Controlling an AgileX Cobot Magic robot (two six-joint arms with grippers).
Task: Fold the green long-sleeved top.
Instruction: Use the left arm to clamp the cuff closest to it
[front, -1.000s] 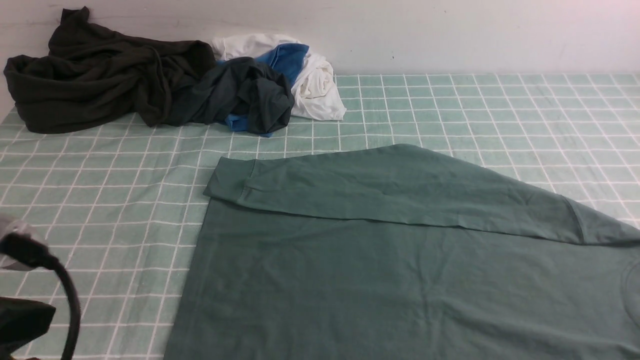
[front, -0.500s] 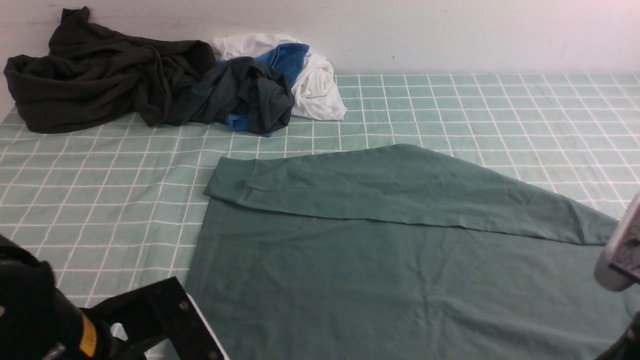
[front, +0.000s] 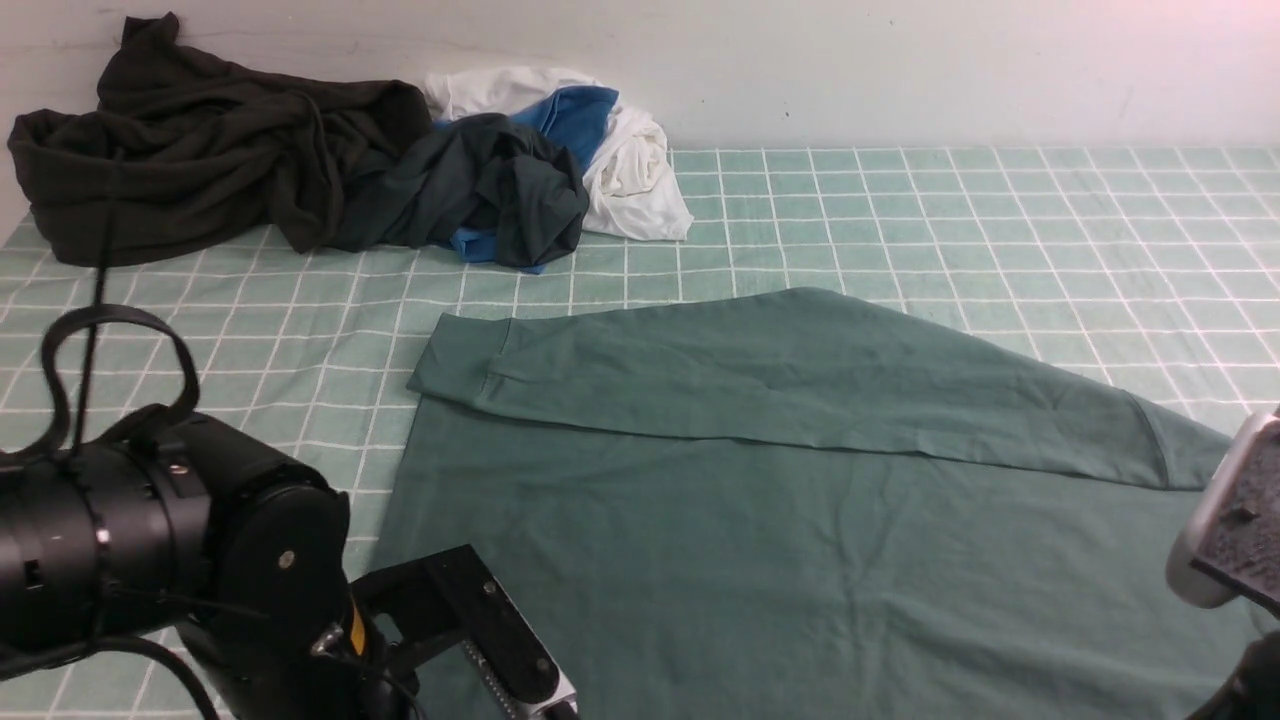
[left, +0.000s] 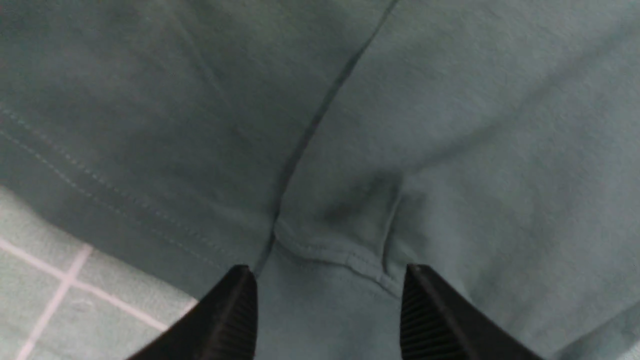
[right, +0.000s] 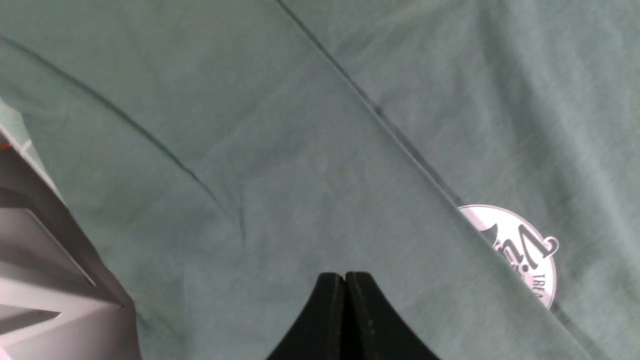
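Above the green top (left: 450, 125) edge, left claw (left: 329, 274) gapes.

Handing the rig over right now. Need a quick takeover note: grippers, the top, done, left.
Left gripper: jaws open, holding nothing, low over the green long-sleeved top near its hem.
Right gripper: jaws shut, empty, above the top beside its white printed logo.
Top: spread flat on the checked cloth. A pile of other clothes sits at the far left.
Done: far sleeve folded across the body.
Left: the body folds. I cannot judge the near sleeve.
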